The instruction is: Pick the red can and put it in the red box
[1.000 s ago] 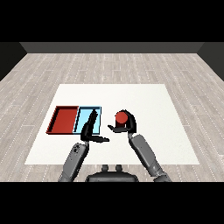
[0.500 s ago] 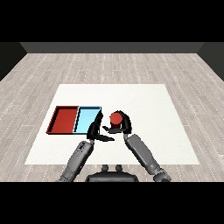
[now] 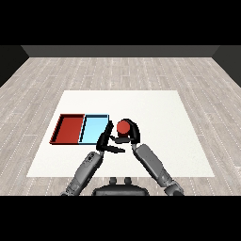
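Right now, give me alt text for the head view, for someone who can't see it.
The robot's right hand curls round a red can, held just right of the light blue tray on the white table. The left hand sits beside the can with fingers straight, at the blue tray's near right corner. A red tray lies left of the blue one.

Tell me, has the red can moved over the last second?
Yes. The red can, held in the right hand, has shifted left across the table, closer to the light blue tray.
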